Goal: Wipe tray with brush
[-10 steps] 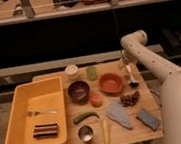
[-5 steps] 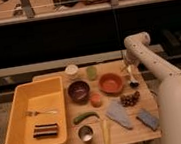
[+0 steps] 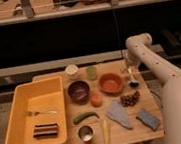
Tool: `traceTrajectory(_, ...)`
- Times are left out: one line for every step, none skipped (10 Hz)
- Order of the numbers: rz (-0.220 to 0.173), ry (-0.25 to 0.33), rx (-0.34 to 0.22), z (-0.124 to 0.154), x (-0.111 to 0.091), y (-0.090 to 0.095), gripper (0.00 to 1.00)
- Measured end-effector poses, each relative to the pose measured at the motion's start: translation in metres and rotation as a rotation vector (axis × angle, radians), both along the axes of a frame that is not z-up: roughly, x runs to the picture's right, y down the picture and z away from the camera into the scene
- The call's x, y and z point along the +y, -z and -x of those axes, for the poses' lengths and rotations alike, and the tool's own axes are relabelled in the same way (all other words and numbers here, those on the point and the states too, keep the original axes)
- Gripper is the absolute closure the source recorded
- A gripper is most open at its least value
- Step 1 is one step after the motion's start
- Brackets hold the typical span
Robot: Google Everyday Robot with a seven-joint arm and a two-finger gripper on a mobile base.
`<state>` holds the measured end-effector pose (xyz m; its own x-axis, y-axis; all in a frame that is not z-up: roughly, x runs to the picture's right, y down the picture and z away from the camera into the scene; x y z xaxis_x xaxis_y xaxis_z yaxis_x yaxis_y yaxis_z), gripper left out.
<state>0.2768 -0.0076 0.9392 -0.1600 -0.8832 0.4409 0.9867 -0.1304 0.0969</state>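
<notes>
Wiping not started: large deep yellow plastic tray [image 3: 37, 99] sits far left holding a silver fork [image 3: 39, 113] and dark striped block [image 3: 45, 130], slim white-handled black-bristle brush [image 3: 133, 83] lies right of the round orange bowl [image 3: 110, 83], and the gripper [image 3: 129, 70] hangs over the brush, spread wide, apparently grasping nothing.

The tray [image 3: 18, 104] at the left is yellow, holding a silver fork [image 3: 39, 112] and a dark striped block [image 3: 45, 130]. At the far right, below the white arm's gripper [image 3: 128, 64], the brush [image 3: 132, 79] shows a white handle and black head. Beside it sit an orange bowl [image 3: 110, 83] and a purple bowl [image 3: 78, 91].
</notes>
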Motion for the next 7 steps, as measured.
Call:
traceTrajectory(0.001, 0.001, -0.005, 0.003, 0.002, 0.002, 0.35)
traceTrajectory(0.001, 0.002, -0.009, 0.005, 0.004, 0.004, 0.35)
traceTrajectory(0.003, 0.003, -0.012, 0.007, 0.007, 0.005, 0.35)
traceTrajectory(0.006, 0.006, -0.013, 0.008, 0.012, 0.006, 0.35)
traceTrajectory(0.008, 0.009, -0.011, 0.007, 0.015, 0.005, 0.35)
traceTrajectory(0.013, 0.008, -0.012, 0.008, 0.020, 0.004, 0.35)
traceTrajectory(0.019, 0.008, -0.014, 0.009, 0.024, 0.002, 0.35)
